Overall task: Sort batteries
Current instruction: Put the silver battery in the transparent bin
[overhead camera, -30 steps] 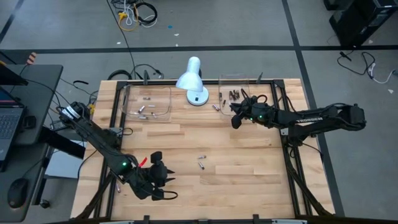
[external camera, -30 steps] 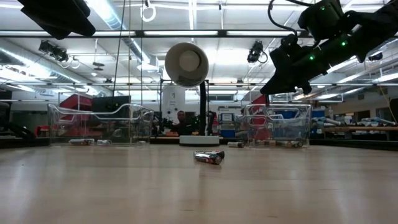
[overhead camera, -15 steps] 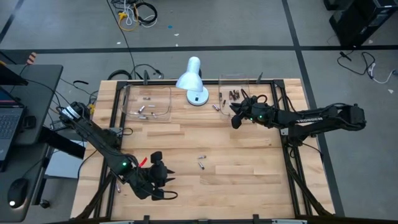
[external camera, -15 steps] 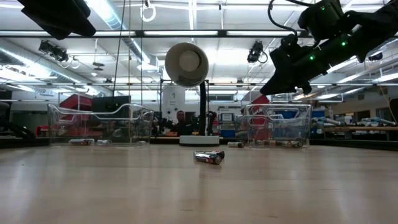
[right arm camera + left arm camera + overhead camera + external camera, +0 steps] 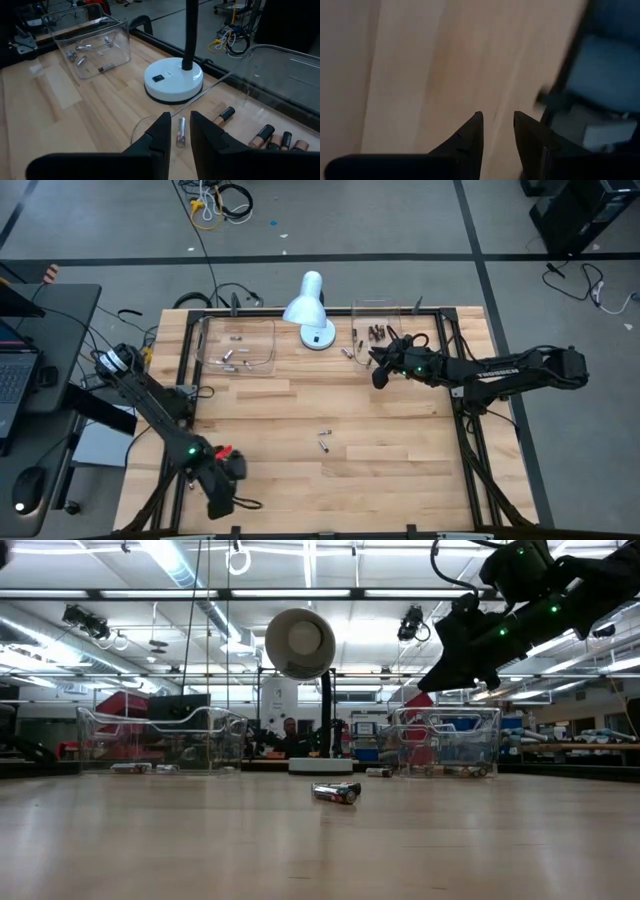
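Two batteries (image 5: 324,442) lie loose near the middle of the wooden surface (image 5: 380,420), seen as one small cylinder pair in the low view (image 5: 336,792). At the near left corner, the left pincer (image 5: 222,498) hangs low over the wood, fingers parted with a narrow gap and nothing between them (image 5: 496,131). Farther back, the right pincer (image 5: 377,368) hovers above the surface, just in front of the right clear tray (image 5: 372,308), fingers slightly apart and empty (image 5: 178,131). Below it, a silvery battery (image 5: 180,132) lies on the wood, with coppery batteries (image 5: 272,138) in that tray. The white lamp (image 5: 309,308) stands between the trays; the far left tray (image 5: 240,345) holds silvery batteries (image 5: 228,358).
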